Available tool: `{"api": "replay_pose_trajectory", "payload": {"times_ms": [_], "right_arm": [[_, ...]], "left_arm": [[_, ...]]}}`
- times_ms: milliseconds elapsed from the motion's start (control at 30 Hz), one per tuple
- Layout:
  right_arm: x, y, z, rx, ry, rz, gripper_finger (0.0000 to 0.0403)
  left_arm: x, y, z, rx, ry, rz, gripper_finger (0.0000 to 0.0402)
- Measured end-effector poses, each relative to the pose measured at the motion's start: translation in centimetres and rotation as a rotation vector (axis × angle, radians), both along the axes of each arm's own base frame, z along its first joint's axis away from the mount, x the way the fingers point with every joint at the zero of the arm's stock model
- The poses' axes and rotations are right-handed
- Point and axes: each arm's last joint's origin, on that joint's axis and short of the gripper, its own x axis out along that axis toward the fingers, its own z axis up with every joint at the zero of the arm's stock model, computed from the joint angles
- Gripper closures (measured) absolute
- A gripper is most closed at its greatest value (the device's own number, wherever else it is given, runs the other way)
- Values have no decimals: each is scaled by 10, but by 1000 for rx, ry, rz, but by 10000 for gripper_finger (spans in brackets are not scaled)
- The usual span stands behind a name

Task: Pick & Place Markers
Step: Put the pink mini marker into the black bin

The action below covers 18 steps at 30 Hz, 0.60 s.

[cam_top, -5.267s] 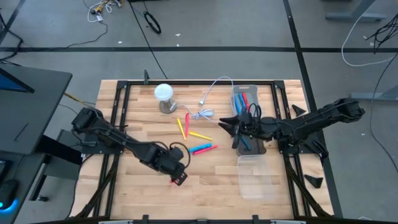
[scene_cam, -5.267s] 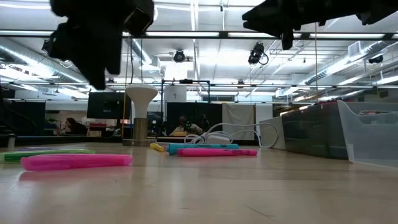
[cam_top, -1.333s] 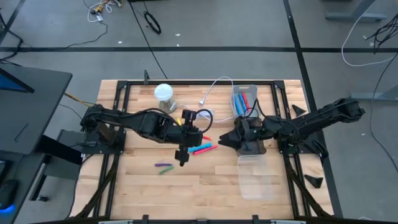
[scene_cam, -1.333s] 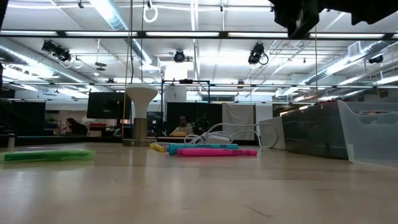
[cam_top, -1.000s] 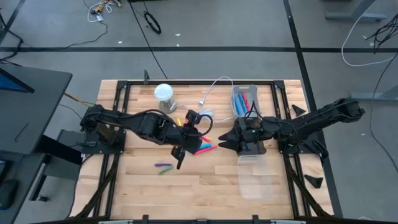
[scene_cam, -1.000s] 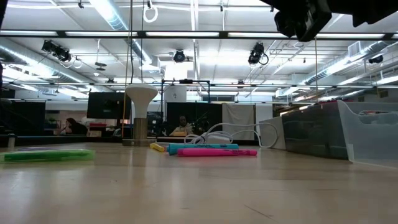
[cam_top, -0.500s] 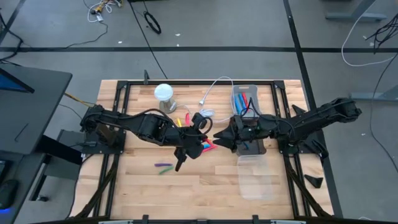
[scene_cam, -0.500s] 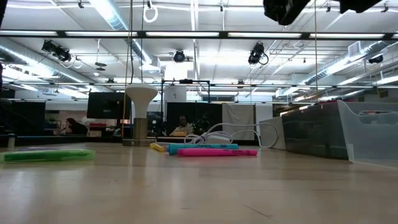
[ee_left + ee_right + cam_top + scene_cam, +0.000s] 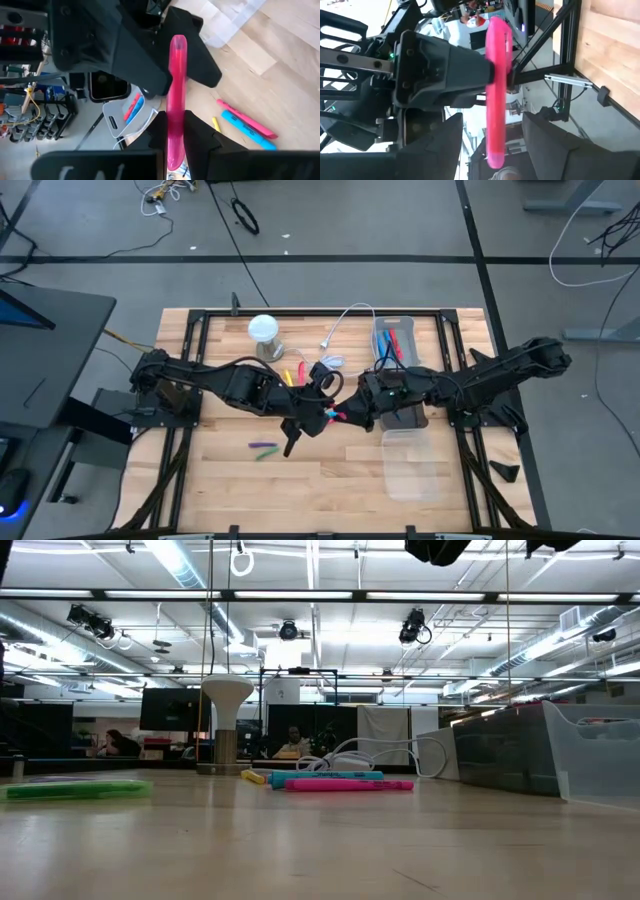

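Gripping pink marker (image 9: 176, 100): left gripper (image 9: 172, 132); right gripper (image 9: 492, 135) wide around it; no legible writing

Robotics lab: wooden table (image 9: 330, 470) in metal frame, concrete floor, ceiling strip lights (image 9: 300, 595), monitors (image 9: 168, 708) behind.

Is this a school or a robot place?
Probably a robot lab: two arms work at a wooden table, the left tool holds a pink marker, and the hall behind has monitors and ceiling lights.
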Motion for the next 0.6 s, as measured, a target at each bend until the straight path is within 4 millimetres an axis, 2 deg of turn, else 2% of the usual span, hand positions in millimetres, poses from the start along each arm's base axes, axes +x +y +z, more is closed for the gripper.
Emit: {"api": "replay_pose_trajectory", "payload": {"times_ms": [200, 600], "right_arm": [[0, 0, 0, 1, -1, 15, 221], [0, 1, 0, -8, -1, 14, 360]], "left_arm": [[-1, -5, 0, 1, 1, -14, 362], [-2, -8, 0, -4, 0, -17, 362]]}}
